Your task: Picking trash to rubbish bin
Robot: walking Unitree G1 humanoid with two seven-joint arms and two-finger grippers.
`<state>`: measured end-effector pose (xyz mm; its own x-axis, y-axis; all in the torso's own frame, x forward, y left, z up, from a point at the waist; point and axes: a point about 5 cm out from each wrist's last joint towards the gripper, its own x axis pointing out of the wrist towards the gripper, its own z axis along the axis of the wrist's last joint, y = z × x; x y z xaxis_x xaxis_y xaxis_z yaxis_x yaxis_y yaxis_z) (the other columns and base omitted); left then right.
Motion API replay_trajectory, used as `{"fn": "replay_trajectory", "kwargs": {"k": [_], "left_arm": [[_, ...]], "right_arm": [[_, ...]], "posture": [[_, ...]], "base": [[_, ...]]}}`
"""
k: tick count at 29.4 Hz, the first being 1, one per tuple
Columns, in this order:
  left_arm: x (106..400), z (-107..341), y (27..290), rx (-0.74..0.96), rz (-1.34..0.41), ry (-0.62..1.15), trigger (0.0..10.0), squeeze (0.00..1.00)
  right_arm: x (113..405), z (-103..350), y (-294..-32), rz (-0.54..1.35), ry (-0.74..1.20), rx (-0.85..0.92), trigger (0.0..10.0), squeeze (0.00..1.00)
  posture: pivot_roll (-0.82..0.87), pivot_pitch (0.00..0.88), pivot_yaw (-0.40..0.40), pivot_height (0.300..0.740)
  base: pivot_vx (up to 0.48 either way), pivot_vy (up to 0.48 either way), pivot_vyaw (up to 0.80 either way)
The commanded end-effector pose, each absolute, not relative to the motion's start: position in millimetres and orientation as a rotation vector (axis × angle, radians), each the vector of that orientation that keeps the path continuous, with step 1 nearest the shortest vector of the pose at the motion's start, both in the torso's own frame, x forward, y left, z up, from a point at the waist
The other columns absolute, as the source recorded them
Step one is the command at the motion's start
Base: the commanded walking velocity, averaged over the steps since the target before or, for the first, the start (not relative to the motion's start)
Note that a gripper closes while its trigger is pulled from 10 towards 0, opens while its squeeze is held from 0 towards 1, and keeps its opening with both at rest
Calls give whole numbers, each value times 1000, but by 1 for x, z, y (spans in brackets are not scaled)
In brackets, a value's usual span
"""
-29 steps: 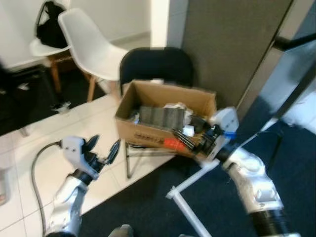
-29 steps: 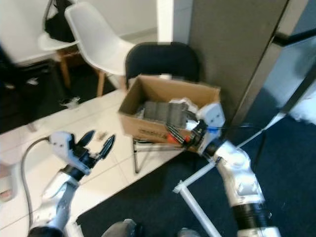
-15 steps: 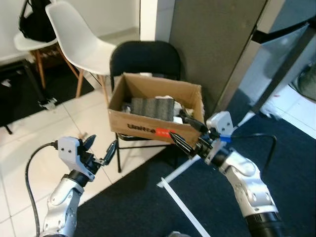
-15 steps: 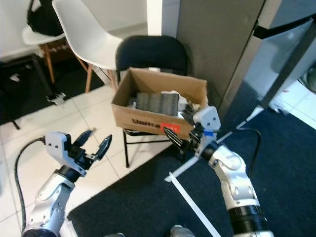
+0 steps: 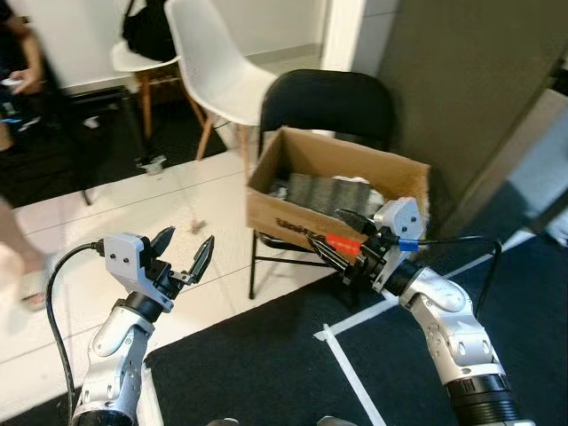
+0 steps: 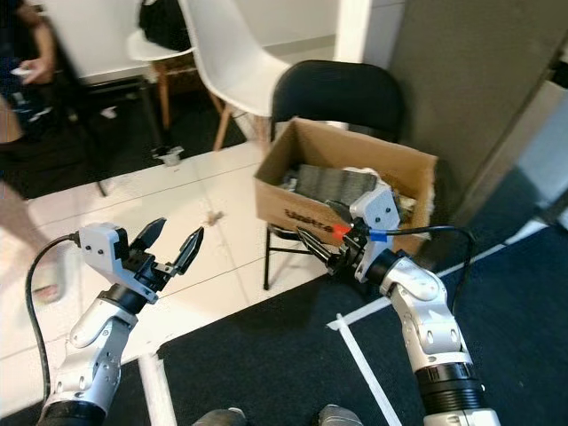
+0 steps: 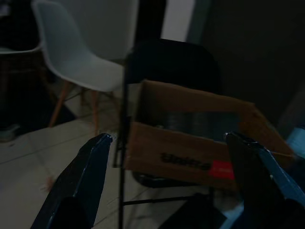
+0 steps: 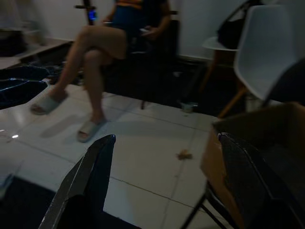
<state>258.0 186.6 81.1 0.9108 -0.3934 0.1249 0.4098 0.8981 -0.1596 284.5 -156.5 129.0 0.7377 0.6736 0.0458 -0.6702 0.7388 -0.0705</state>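
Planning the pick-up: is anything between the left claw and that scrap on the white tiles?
Nothing visible: the open left claw hangs over bare tile, with the scrap lying beyond it in the open.

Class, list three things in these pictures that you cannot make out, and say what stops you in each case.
1. What lies deep in the box: its front wall and the right pincer hide it in the eye views.
2. The small scrap on the tiles: too small to identify.
3. The seated person in the right wrist view: the top edge cuts them off, and the picture is dim.
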Motion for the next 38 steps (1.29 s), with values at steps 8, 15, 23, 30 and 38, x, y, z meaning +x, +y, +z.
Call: {"fn": "replay_trajectory", "kwargs": {"k": [8, 15, 23, 30, 38], "left_arm": [[258, 85, 182, -178, -436, -83, 10000, 0], [259, 88, 182, -178, -439, -87, 10000, 0], [257, 91, 184, -174, -450, -84, 10000, 0], [257, 91, 184, -173, -456, -80, 10000, 0], [257, 93, 183, -167, -460, -76, 10000, 0]], "right_arm": [[282, 136, -149, 765, -82, -49, 10000, 0], [283, 136, -149, 769, -81, -54, 10000, 0], [281, 136, -144, 775, -78, -50, 10000, 0], [280, 136, -142, 779, -73, -48, 10000, 0], [279, 136, -140, 777, -74, -42, 10000, 0]], "posture": [[12, 0, -2, 740], [8, 0, 4, 740], [17, 0, 18, 740], [22, 0, 24, 740], [23, 0, 26, 740]], "base": [[0, 0, 794], [0, 0, 794], [0, 0, 794], [0, 0, 794], [0, 0, 794]]}}
